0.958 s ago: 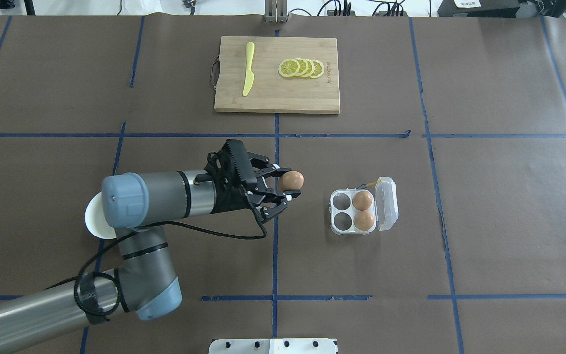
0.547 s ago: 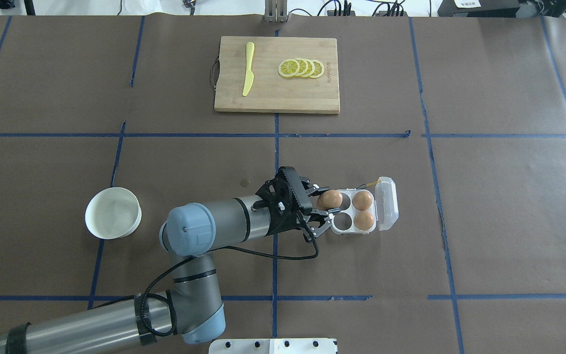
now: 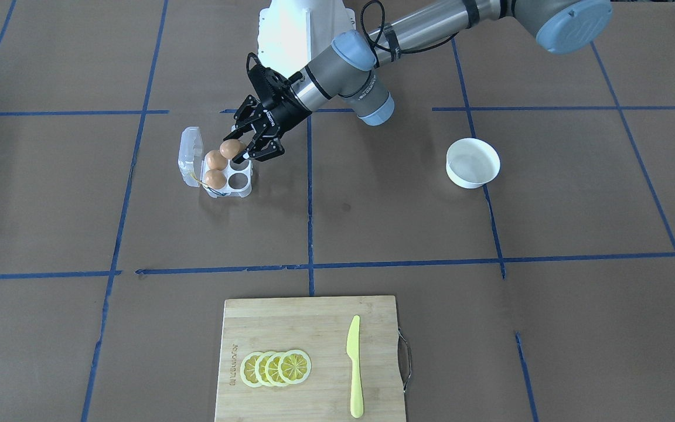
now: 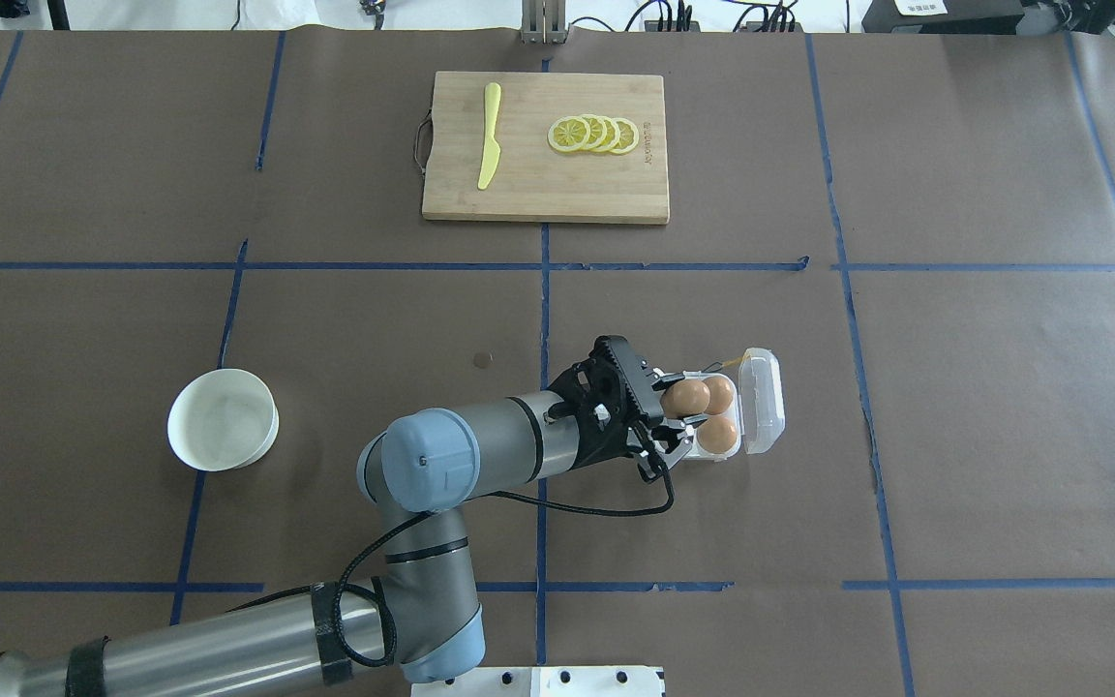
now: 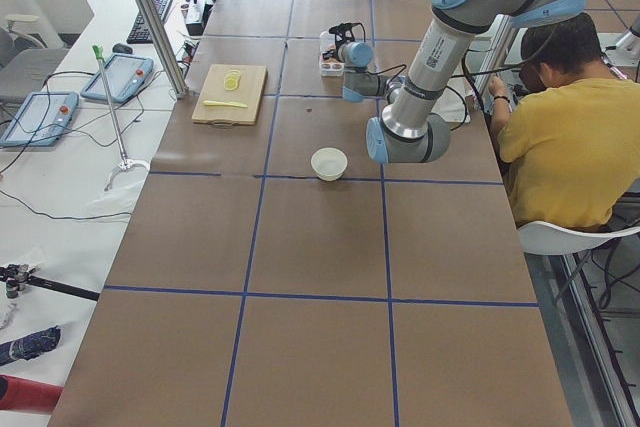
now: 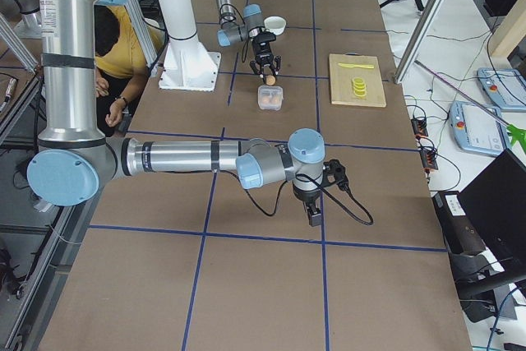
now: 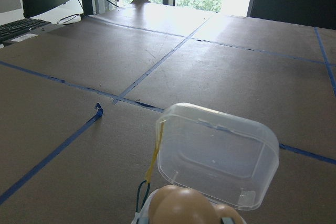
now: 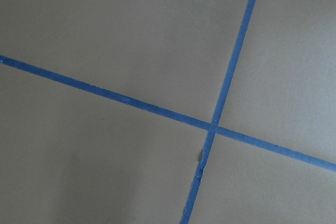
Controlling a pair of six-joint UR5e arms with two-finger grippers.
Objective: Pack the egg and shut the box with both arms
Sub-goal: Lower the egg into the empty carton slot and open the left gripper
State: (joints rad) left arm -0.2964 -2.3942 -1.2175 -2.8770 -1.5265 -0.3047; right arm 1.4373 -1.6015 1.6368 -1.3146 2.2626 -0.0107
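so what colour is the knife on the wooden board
The slim knife is pale yellow; clearest in the exterior front-facing view.

Clear glossy plastic box (image 4: 763, 402), smooth matt egg (image 4: 685, 397), wood board (image 4: 538, 189), matt brown paper tbl cover (image 4: 983, 436)

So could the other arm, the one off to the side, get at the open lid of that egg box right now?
Probably yes. The lid stands open on the box side away from the left gripper and its egg, and only bare table shows between it and the right gripper.
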